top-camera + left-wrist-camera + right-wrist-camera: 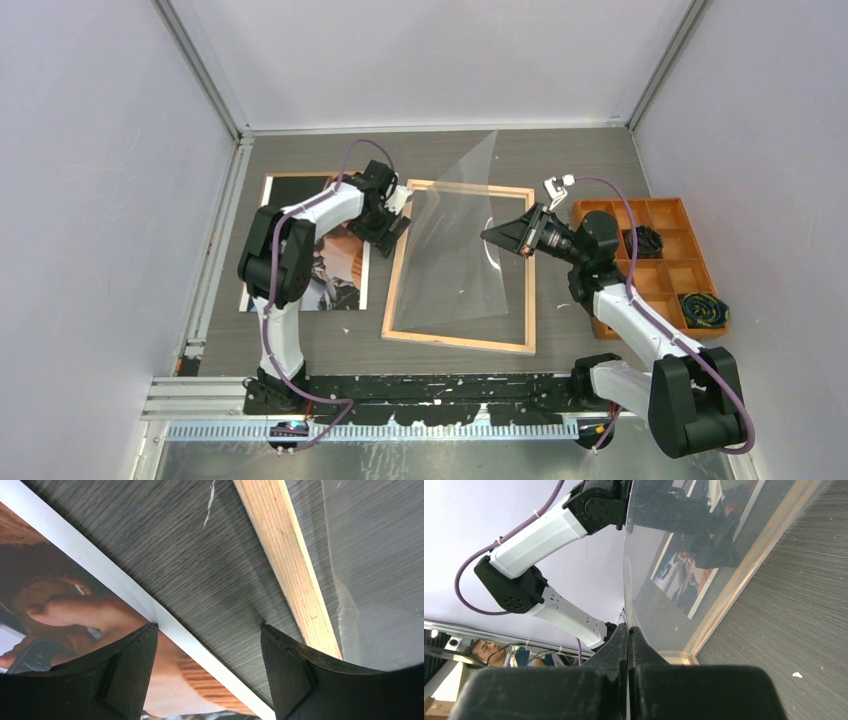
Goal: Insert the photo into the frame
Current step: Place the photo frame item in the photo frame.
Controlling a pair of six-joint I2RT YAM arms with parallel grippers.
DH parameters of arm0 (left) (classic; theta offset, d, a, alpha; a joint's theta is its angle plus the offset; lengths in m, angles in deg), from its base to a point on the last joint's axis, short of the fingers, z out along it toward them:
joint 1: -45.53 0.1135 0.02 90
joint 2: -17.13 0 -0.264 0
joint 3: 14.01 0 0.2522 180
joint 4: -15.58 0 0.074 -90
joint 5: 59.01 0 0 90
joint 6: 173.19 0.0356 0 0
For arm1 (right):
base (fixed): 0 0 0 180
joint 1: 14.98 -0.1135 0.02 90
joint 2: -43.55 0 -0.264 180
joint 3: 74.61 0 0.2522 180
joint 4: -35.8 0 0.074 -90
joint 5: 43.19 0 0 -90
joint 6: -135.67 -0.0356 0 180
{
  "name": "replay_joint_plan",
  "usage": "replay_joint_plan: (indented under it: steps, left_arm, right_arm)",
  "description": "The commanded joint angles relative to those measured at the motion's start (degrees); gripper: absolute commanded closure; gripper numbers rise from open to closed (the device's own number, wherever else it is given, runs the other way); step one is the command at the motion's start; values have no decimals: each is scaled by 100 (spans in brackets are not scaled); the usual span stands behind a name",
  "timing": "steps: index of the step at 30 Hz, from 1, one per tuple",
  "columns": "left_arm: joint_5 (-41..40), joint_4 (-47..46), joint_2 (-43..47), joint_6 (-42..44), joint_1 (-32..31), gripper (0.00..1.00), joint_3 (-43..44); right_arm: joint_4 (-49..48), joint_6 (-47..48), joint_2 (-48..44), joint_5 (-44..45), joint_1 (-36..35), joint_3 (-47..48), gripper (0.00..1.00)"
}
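My right end effector is clamped on the clear pane, tilted up off the frame below it. My left end effector is spread apart and empty, the photo just to its left. I should pinch the white border and lift flat.

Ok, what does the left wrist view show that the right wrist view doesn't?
Left wrist only: the open gap of the left pincer, over bare table between photo and frame. Right wrist only: the right pincer shut on the edge of the raised clear pane, plus the left arm. Both: photo, the frame's wooden rail, the pane.
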Motion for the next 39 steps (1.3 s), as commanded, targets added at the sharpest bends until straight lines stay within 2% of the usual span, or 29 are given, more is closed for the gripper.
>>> replay_joint_plan:
  steps: [1, 10, 17, 24, 28, 39]
  left_arm:
    - [-70, -269, 122, -10, 8, 23, -214]
    - [34, -161, 320, -91, 240, 18, -5]
    - [219, -72, 242, -89, 492, 16, 124]
    - [388, -176, 102, -58, 461, 15, -61]
    - [397, -199, 88, -33, 444, 14, -71]
    - [345, -274, 13, 76, 193, 14, -232]
  right_arm:
    - [-352, -44, 94, -120, -71, 231, 99]
    - [-317, 3, 406, -232, -201, 534, 99]
    - [126, 338, 418, -130, -387, 656, 99]
    - [1104, 994, 191, -65, -380, 721, 99]
    - [2191, 1631, 188, 188, -380, 954, 99]
    - [2529, 1714, -174, 777, -254, 674, 99]
